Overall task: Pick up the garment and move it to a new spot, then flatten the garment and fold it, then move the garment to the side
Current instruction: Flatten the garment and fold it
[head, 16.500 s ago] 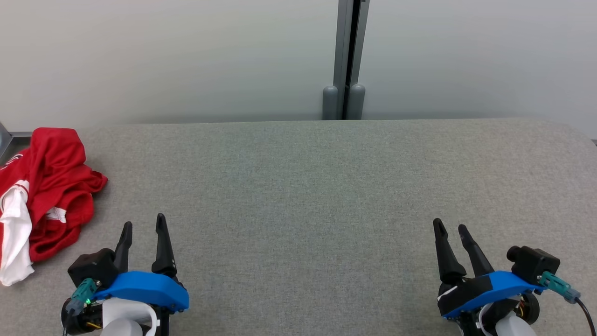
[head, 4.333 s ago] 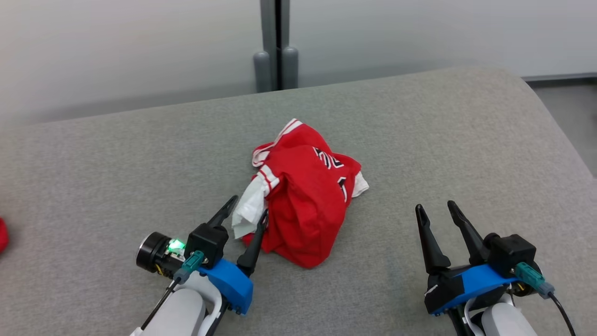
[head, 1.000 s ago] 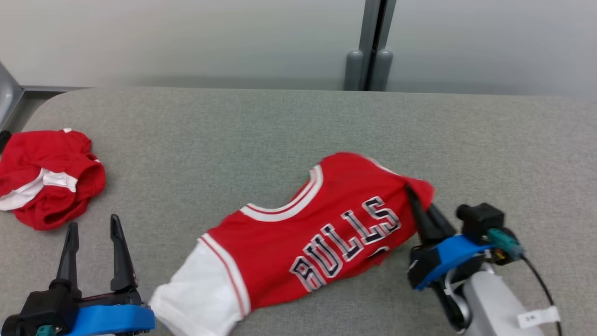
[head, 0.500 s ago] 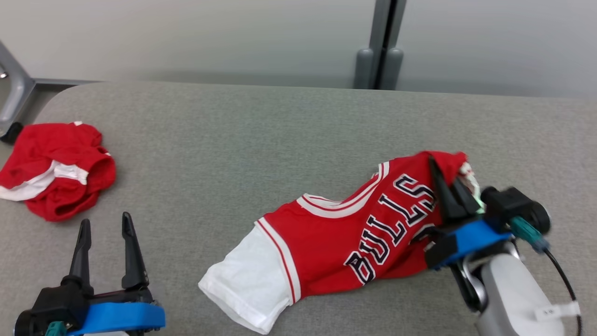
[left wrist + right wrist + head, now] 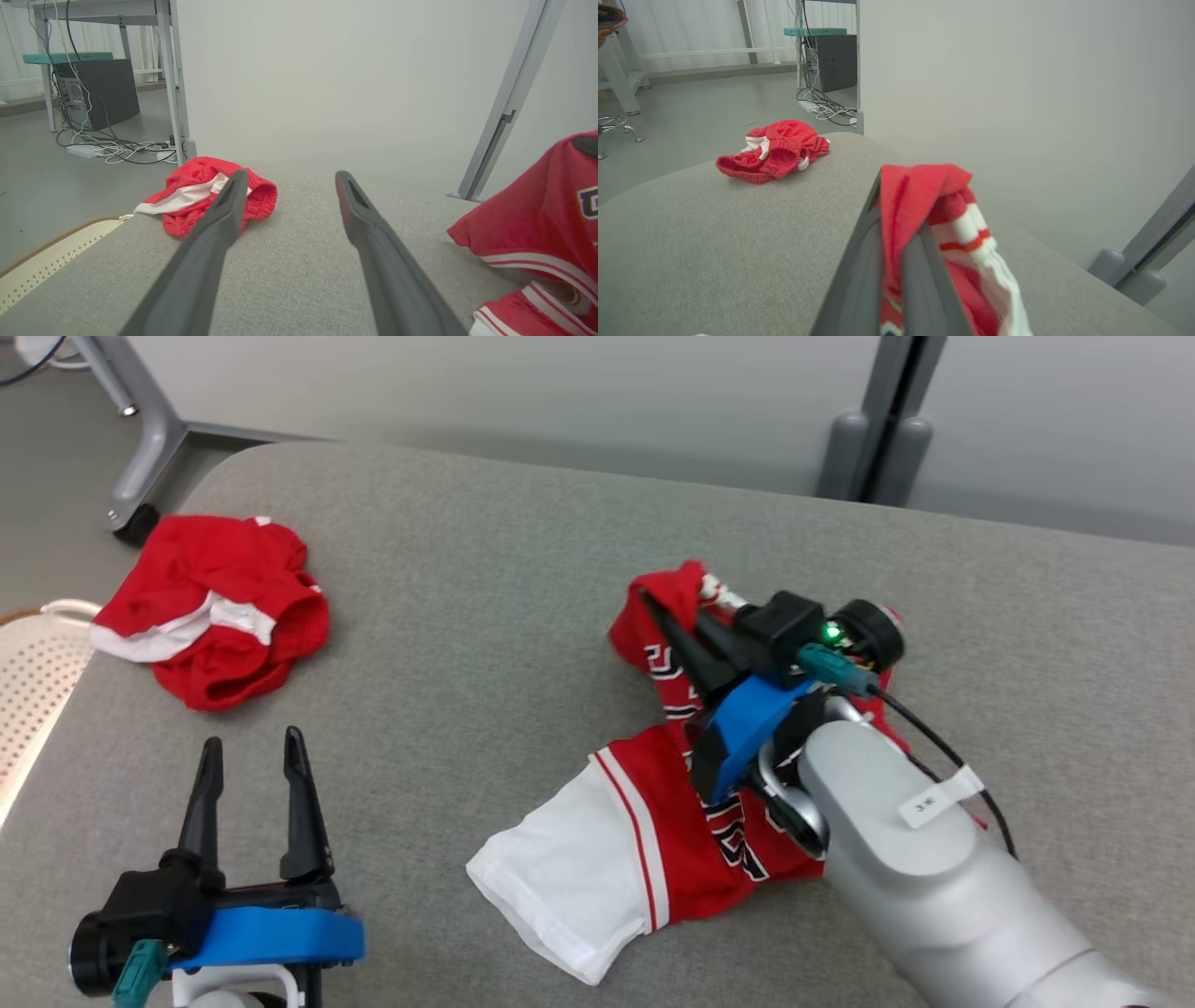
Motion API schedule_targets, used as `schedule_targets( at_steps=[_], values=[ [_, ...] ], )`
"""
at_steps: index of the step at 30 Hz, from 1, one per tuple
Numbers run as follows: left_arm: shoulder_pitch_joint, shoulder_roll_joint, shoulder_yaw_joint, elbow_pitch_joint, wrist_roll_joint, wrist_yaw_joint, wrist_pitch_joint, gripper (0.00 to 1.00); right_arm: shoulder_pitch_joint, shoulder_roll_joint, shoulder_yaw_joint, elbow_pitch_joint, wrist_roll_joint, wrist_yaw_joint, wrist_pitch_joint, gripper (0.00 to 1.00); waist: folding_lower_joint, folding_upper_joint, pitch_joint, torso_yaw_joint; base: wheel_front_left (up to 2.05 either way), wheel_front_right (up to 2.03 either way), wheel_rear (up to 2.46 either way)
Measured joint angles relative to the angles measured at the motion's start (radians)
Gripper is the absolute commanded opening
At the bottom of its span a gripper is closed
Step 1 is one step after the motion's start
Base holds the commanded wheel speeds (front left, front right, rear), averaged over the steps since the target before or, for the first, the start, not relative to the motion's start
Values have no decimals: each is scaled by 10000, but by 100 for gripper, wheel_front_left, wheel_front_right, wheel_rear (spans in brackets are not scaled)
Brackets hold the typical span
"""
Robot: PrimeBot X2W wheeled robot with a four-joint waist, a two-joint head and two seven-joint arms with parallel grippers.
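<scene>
– At the middle of the grey table (image 5: 485, 551), your right gripper (image 5: 674, 609) is pinching a red fold of the jersey (image 5: 644, 821) between closed fingers and holding it up off the surface.

– And you are carrying that fold back over the shirt. Half a second ago the jersey was lying stretched out with its whole lettering showing. Now the held end is standing in a bunch above the body, and your forearm is covering most of the letters. The head camera is turning too, so you should not be reading the shift of the red shorts (image 5: 210, 607) as a move of theirs.

– The white sleeve is lying flat on the table at the near side, so only the far end is riding in your fingers. Your left gripper (image 5: 254, 739) is hovering at the lower left, fingers spread and holding nothing, well apart from the cloth.

– For the task, you are looking done with the first part, I'd say: the jersey is sitting well apart from the shorts. The flattening is slipping backwards for now, since the stretch is collapsing.

– Likely you are turning it over or re-laying it. You are probably going to need the left gripper on that white sleeve, pulling it taut.
</scene>
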Motion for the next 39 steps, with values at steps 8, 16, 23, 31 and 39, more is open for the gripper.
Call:
schedule_targets(
  at_steps=[8, 16, 23, 31, 39],
  values=[
    [-147, -2, -198, 111, -104, 67, 0, 100, -430, 15, 1979, 953, 1676, 0, -25, 100, 0, 0, 215, 237, 0, 0, 0],
    [-9, -4, 207, 29, 77, 65, 0, 100, -359, 4, 207, 604, 1337, 0, -42, 100, 0, 0, 163, -506, 0, 0, 0],
    [322, -10, 644, -77, 230, -19, 0, 100, 1105, -627, -2094, -520, 77, 0, -48, 100, 0, -1, -73, -1339, 0, 0, 0],
    [485, -6, 782, -173, 328, -113, 0, 100, 2695, -1101, -3509, -688, -393, -2, -48, 100, -1, -2, -295, -1946, 0, 0, 0],
    [433, -6, 686, -219, 337, -102, 0, 100, 3220, -809, -3363, 556, -426, 0, 180, 100, -2, -2, -140, -1978, 0, 0, 0]
  ],
)
